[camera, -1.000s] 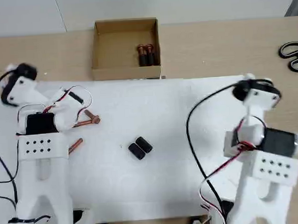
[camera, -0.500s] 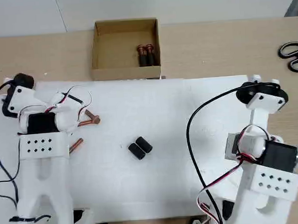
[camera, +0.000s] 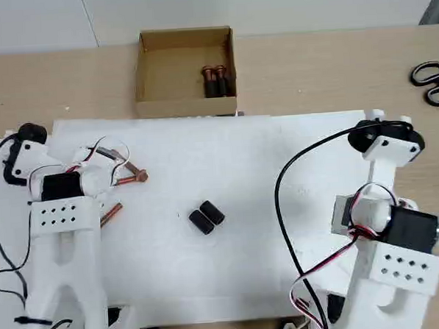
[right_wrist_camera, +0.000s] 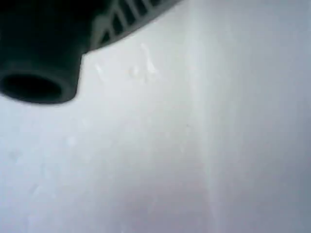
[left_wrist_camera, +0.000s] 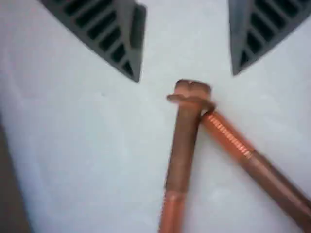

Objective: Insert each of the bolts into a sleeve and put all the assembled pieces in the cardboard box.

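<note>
Copper bolts [left_wrist_camera: 182,145] touching by L gripper [left_wrist_camera: 184,62], jaws apart; sleeves [camera: 206,217] adjacent.

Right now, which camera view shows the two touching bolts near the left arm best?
The left wrist view: the two touching bolts lie large and near the open left hand, head and thread plain. The high view shows them small, beside the left arm. The right wrist view faces white foam.

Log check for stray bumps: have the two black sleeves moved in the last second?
No. The sleeves lie at the same spot, with the same gap to the cardboard box as before.
</note>
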You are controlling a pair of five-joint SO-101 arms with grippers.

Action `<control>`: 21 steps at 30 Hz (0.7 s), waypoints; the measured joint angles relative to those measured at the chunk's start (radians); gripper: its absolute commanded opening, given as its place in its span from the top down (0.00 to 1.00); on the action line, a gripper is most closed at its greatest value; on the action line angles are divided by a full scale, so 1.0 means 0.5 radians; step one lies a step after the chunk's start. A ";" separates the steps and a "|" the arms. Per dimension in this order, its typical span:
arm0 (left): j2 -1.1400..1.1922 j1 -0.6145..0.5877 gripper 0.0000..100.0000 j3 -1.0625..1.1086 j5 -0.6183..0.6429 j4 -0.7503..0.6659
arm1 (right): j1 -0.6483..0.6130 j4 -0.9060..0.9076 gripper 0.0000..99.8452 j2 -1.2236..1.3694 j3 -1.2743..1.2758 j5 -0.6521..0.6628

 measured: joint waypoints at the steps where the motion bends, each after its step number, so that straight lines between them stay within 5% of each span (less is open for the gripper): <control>1: 0.000 0.000 0.88 0.021 0.000 -0.034 | 0.000 0.000 0.99 0.000 0.000 0.000; 13: 0.028 -0.012 0.88 0.239 -0.028 -0.350 | 0.000 0.000 0.99 -0.003 0.000 -0.006; 21: 0.466 -0.012 0.88 0.064 -0.028 -0.304 | 0.000 0.000 0.99 -0.003 0.000 -0.006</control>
